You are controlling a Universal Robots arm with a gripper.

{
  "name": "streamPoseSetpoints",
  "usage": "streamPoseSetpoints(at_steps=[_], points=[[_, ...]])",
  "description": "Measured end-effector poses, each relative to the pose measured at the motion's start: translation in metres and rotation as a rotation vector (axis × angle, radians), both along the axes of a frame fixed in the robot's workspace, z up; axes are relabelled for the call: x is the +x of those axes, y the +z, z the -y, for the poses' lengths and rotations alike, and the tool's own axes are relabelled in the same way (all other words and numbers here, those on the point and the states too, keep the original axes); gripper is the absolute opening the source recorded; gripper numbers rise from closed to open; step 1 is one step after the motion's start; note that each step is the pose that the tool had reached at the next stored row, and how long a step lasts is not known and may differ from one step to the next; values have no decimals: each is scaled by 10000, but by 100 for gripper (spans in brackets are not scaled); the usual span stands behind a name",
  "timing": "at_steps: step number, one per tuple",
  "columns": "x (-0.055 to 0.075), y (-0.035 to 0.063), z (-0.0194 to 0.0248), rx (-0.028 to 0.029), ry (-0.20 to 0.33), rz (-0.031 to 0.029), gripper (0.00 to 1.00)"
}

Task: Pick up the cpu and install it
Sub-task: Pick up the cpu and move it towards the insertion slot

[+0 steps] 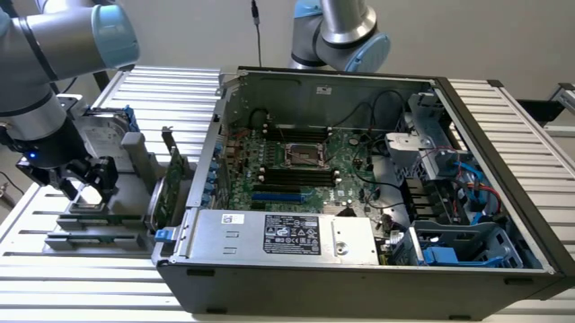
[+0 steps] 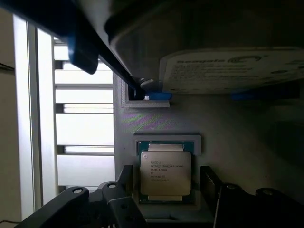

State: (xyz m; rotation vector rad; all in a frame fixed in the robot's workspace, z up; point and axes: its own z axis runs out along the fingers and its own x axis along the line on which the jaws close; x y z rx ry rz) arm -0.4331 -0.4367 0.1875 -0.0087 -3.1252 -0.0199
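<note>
A Universal Robots arm's gripper [image 1: 88, 191] hangs low over a gray parts holder [image 1: 101, 226] at the exterior view's left, its jaws spread wide and closed on nothing. The cpu [image 2: 165, 173], a small square chip with a shiny metal top and printed lettering, lies flat in a shallow framed recess of that holder. In the wrist view the dark fingers [image 2: 210, 183] flank the chip on two opposite sides, with a narrow gap visible between each of them and the chip's edge. Just beyond the chip on the same holder sits a Seagate hard drive [image 2: 228, 71] with blue side rails [image 2: 156, 96], and upright green circuit cards [image 1: 176, 176] stand between the holder and an open computer case [image 1: 359, 276]. Inside the case, well apart from the chip, the motherboard [image 1: 346, 192] lies exposed with its square processor socket [image 1: 303, 154] near the middle and a silver power supply [image 1: 279, 232] along the near wall. Everything rests on a slatted metal table [image 1: 503, 128]; a second arm [image 1: 341, 33] rises behind the case.
</note>
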Motion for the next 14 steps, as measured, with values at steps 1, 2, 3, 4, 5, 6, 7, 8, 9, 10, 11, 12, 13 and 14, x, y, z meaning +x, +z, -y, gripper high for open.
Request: streamPoseSetpoints(at_steps=[1, 2, 3, 4, 5, 6, 7, 8, 9, 10, 11, 12, 13, 14], points=[[1, -1, 0, 0, 0, 1, 67], [3, -2, 0, 1, 1, 2, 67], [4, -3, 0, 1, 1, 2, 67], [5, -3, 0, 1, 1, 2, 67], [6, -3, 0, 1, 0, 1, 67], [7, -3, 0, 0, 1, 0, 67], [9, -4, 0, 1, 1, 1, 67], [10, -4, 0, 0, 1, 1, 67], [11, -5, 0, 0, 0, 1, 67], [12, -5, 0, 0, 1, 0, 67], [13, -5, 0, 0, 0, 0, 67], [14, -6, 0, 0, 1, 0, 67], [15, -6, 0, 0, 1, 0, 67], [15, -6, 0, 0, 1, 0, 67]])
